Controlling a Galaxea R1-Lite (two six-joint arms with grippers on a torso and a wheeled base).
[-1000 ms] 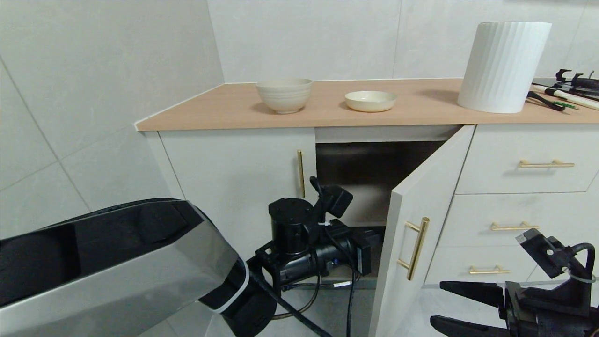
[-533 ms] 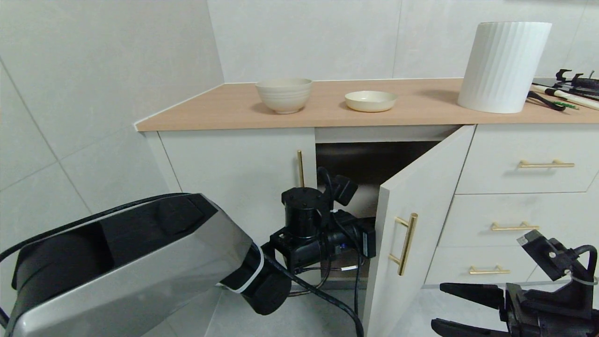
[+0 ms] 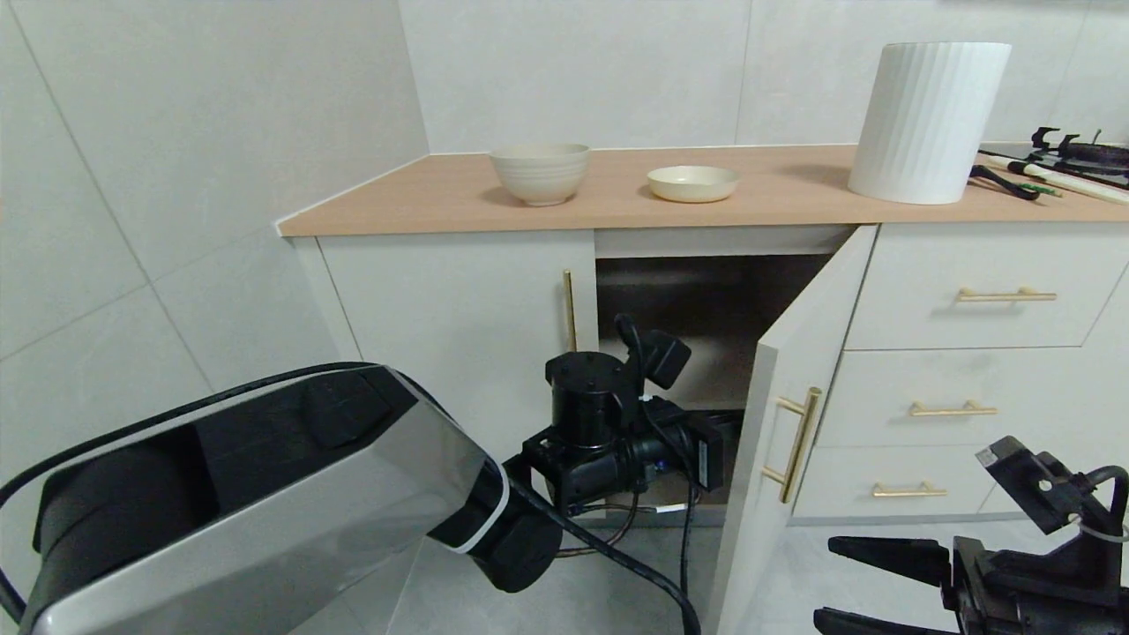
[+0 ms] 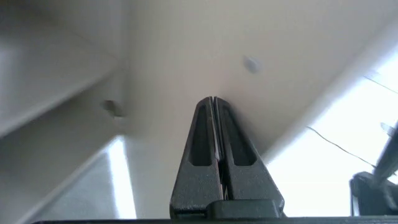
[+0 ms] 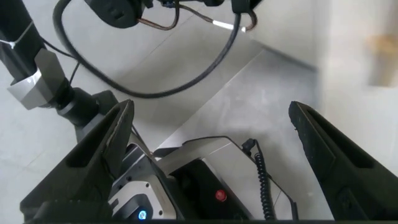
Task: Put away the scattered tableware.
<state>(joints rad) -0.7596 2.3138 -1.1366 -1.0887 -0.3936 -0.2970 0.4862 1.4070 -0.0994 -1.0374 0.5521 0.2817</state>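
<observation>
A ribbed beige bowl [image 3: 540, 174] and a shallow cream dish [image 3: 693, 183] stand on the wooden countertop [image 3: 423, 207], above an open cabinet [image 3: 697, 309]. My left arm's wrist [image 3: 617, 437] is low at the cabinet opening, and the door hides its fingers in the head view. In the left wrist view my left gripper [image 4: 216, 102] is shut, its tips close to a pale panel. My right gripper [image 3: 825, 579] hangs open near the floor at the lower right, its fingers [image 5: 118, 143] spread wide over grey tiles.
The cabinet door [image 3: 794, 423] with a brass handle [image 3: 798, 445] stands swung out between my two arms. A tall white ribbed container [image 3: 928, 122] and dark utensils [image 3: 1050, 168] occupy the right of the counter. Drawers [image 3: 979, 295] lie to the right, a tiled wall to the left.
The head camera has shifted, so the whole counter sits slightly differently. My left arm has moved right, closer to the cabinet opening. The right gripper has moved a little at the same height.
</observation>
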